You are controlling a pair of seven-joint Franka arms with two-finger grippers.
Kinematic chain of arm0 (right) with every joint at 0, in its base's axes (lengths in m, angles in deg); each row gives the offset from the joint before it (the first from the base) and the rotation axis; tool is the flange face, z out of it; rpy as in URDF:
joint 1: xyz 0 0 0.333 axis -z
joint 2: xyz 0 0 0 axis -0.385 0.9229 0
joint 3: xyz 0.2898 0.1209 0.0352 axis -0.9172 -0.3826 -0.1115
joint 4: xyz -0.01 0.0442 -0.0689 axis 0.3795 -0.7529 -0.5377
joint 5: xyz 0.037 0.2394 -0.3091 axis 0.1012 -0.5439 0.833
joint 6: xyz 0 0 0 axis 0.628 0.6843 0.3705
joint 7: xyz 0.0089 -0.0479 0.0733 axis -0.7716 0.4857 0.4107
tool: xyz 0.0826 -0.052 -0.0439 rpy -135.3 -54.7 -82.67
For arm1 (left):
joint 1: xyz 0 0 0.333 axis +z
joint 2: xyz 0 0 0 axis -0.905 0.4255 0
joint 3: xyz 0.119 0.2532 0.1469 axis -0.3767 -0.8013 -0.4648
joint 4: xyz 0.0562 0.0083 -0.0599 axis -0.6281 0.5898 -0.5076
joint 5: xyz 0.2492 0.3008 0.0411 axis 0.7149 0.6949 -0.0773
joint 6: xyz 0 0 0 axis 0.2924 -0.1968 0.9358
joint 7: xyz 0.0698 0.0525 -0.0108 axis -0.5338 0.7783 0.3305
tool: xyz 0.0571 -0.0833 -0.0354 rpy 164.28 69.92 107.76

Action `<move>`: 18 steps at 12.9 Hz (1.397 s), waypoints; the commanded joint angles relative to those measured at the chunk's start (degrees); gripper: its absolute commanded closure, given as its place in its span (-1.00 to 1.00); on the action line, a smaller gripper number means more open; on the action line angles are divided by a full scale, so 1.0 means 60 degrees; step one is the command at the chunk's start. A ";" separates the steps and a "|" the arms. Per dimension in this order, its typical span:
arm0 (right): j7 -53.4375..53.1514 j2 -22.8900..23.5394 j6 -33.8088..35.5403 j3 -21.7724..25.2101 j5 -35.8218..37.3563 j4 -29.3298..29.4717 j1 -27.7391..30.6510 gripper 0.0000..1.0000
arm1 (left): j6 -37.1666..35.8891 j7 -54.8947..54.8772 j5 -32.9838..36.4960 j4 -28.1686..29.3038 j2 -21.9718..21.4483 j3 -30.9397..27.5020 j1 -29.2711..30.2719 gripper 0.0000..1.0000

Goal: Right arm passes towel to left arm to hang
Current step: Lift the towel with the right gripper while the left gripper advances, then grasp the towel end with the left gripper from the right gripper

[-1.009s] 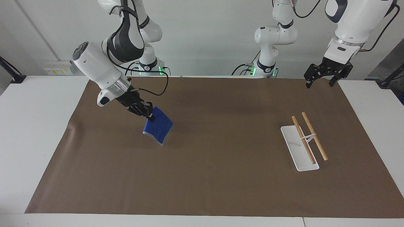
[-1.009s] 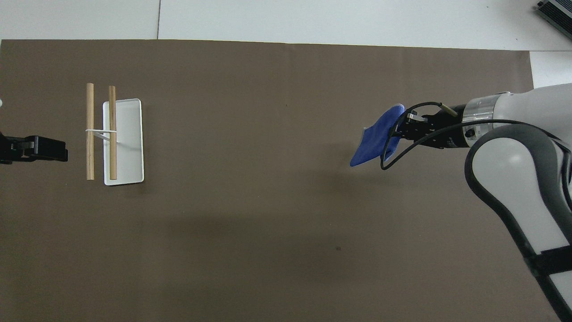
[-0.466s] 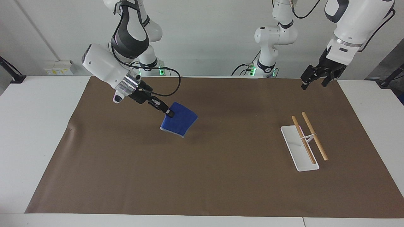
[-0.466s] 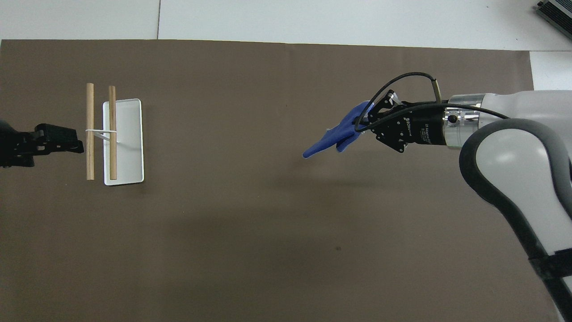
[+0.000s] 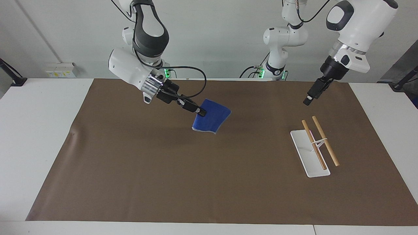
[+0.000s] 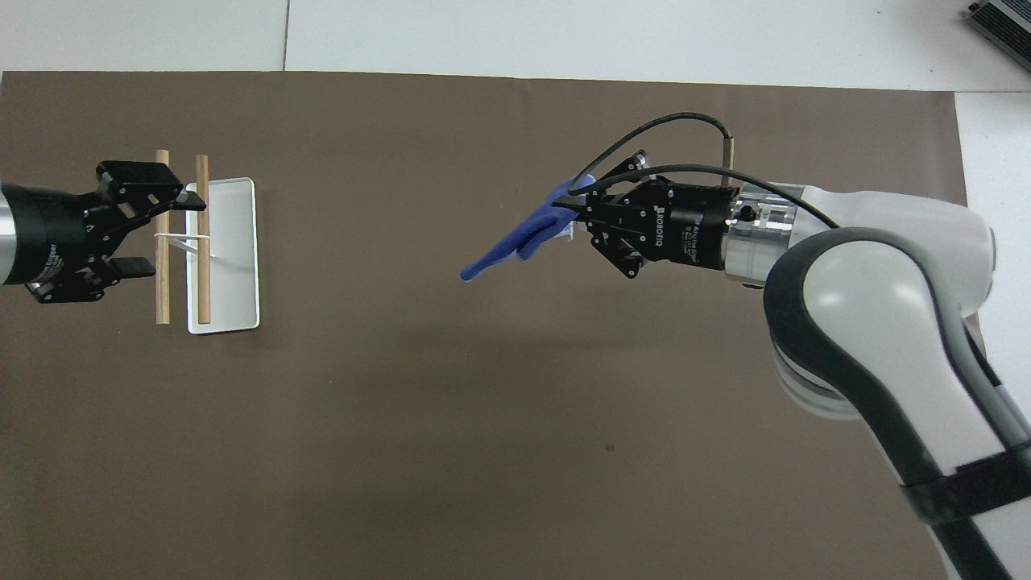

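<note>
Towel [image 5: 210,120]: soft, light, limp; pinched by its edge in the closed right gripper [image 5: 200,112]. The free corner at five o'clock looked the best hold. Left gripper [image 6: 165,234]: spread wide, empty.

Right arm [image 5: 130,67] stretched out toward the middle, wrist tilted down, jaws clamped tight. Left arm [image 5: 354,23] raised, wrist angled downward, jaws spread wide.
</note>
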 commanded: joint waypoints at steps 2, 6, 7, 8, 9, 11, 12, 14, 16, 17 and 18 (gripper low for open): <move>-0.0393 0.0130 -0.1306 -0.0035 -0.1425 -0.0157 -0.1181 1.00 | 0.1823 0.2659 -0.0818 0.0948 -0.0428 0.0050 -0.0908 -1.00; -0.0961 0.0189 -0.1249 -0.0064 -0.2262 -0.0274 -0.1417 1.00 | 0.3408 0.5067 -0.0833 0.1285 0.0173 0.0050 -0.1937 -1.00; -0.1385 0.0189 -0.1234 -0.0064 -0.2437 -0.0274 -0.1417 1.00 | 0.3439 0.5127 -0.0935 0.1402 0.0173 0.0050 -0.2024 -1.00; -0.1809 0.0189 -0.1234 -0.0064 -0.2685 -0.0274 -0.1417 1.00 | 0.3497 0.5229 -0.1153 0.1519 0.0202 0.0050 -0.2098 -1.00; -0.2031 0.0189 -0.1263 -0.0064 -0.2992 -0.0260 -0.1403 1.00 | 0.3584 0.5491 -0.1199 0.1578 0.0232 0.0050 -0.2185 -1.00; -0.2165 0.0189 -0.1263 -0.0064 -0.3214 -0.0260 -0.1373 1.00 | 0.3863 0.5772 -0.1200 0.1637 0.0393 0.0050 -0.2289 -1.00; -0.2296 0.0189 -0.1263 -0.0064 -0.3418 -0.0260 -0.1373 1.00 | 0.3864 0.5874 -0.1200 0.1637 0.0422 0.0050 -0.2318 -1.00; -0.2326 0.0175 -0.1249 -0.0064 -0.3552 -0.0245 -0.1359 1.00 | 0.3806 0.6137 -0.1214 0.1623 0.0408 0.0050 -0.2464 -1.00; -0.2384 0.0175 -0.1219 -0.0064 -0.3567 -0.0231 -0.1315 1.00 | 0.3790 0.6474 -0.1214 0.1608 0.0408 0.0050 -0.2582 -1.00; -0.2443 0.0175 -0.1132 -0.0064 -0.3654 -0.0231 -0.1300 1.00 | 0.3790 0.6490 -0.1229 0.1594 0.0422 0.0064 -0.2582 -1.00; -0.2443 0.0175 -0.1117 -0.0064 -0.3756 -0.0216 -0.1300 1.00 | 0.3747 0.6505 -0.1229 0.1579 0.0422 0.0065 -0.2582 -1.00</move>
